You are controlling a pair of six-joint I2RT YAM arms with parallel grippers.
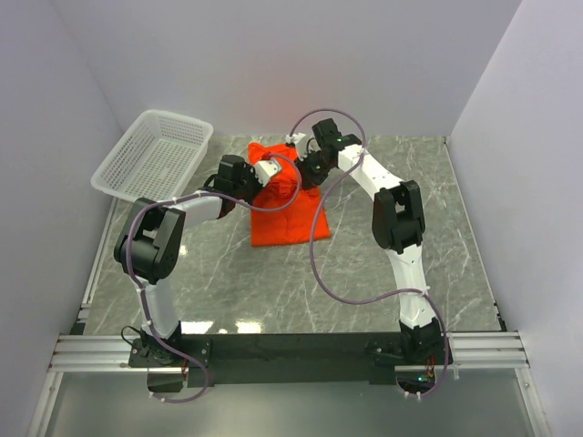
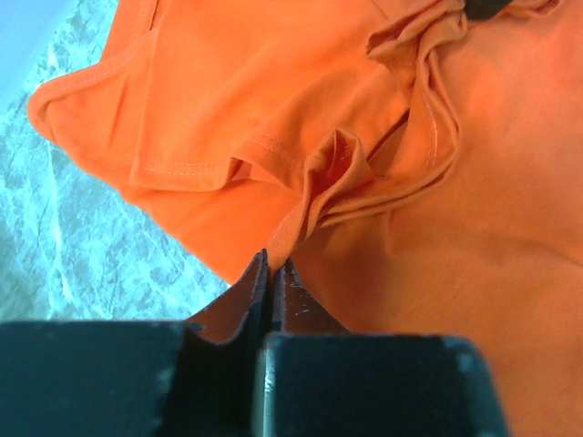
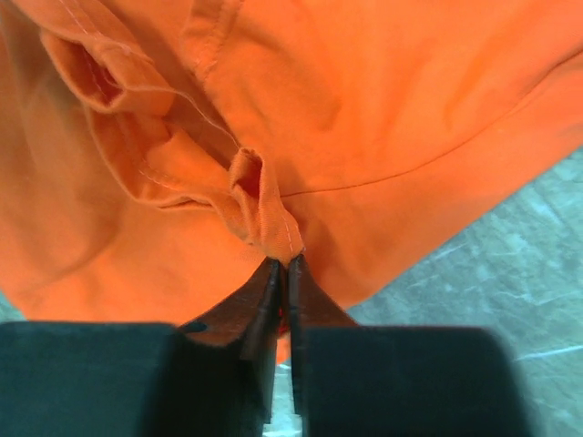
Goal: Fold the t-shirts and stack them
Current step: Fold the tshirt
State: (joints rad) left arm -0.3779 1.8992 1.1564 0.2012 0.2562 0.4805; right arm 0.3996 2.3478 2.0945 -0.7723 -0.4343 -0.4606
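Observation:
One bright orange-red t-shirt (image 1: 287, 218) lies partly bunched on the grey marble table, its near half flat and its far part lifted into folds. My left gripper (image 1: 278, 171) is shut on a pinch of the t-shirt (image 2: 383, 182) at its left side; the jaws (image 2: 276, 264) meet on a cloth fold. My right gripper (image 1: 305, 166) is shut on a hemmed fold of the t-shirt (image 3: 364, 109) just right of the left one; its tips (image 3: 284, 264) clamp the stitched edge. Both grippers hang close together above the shirt's far half.
A white plastic mesh basket (image 1: 155, 157) stands at the far left, tilted against the left wall. Grey walls close in the table on three sides. Purple cables (image 1: 319, 255) loop over the table from the right arm. Bare marble (image 1: 437, 209) lies right of the shirt.

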